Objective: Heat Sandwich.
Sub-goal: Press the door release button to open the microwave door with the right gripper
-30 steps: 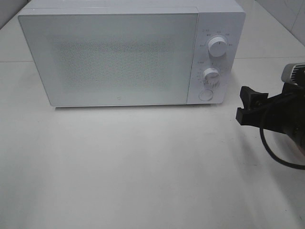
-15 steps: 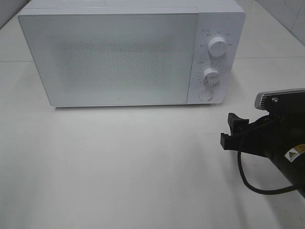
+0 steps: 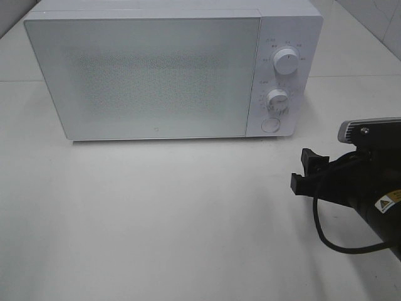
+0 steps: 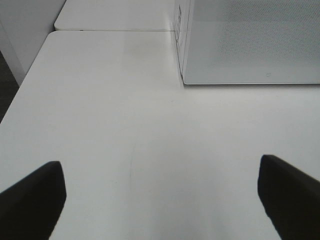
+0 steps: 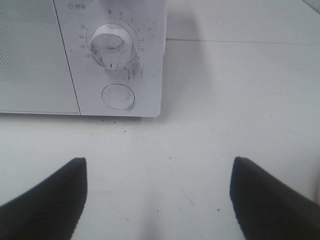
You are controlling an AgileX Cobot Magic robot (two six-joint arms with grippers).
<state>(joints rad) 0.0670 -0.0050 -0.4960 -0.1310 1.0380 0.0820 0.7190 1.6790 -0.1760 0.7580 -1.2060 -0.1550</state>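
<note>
Frankly, not much shows as done yet. Microwave [image 3: 156, 69] sits at 12 o'clock on the table [image 3: 156, 219]. Its door [image 3: 144, 75] is shut flush, w/ a frosted front, so no look inside. Controls are on its 3 o'clock side: upper dial [image 3: 286, 63], lower dial [image 3: 277, 100] at 6 o'clock of that, round button [image 3: 270, 125] at 6 o'clock again. Dial settings are too small/smudged to read w/ confidence.

Sandwich: not in any view. Not on the visible table, not in either pincer. Could be off-frame or behind the frosted door, can't tell which.

R gripper [image 3: 301, 170] is at approx 4 o'clock of the table, low over the surface, jaws spread wide & holding nothing. Tips aim toward 10 o'clock, i.e. roughly at the control panel; near it but apart, no contact. Its wrist cam looks straight at lower dial + round button. Black cable [image 3: 332, 241] loops under the arm at 5 o'clock.

L gripper [image 4: 160, 200] isn't in the high view. Its wrist cam has it over bare table, jaws fully apart, empty, w/ the microwave's 9 o'clock lower corner ahead of it.

Judgement: early stage, prob. step 1 (get door open, likely via the button). Left to do, as far as seen: open door, fetch sandwich, load it, shut door, set time. If sandwich is already inside, only the dial/start part remains, but nothing here confirms that.
</note>
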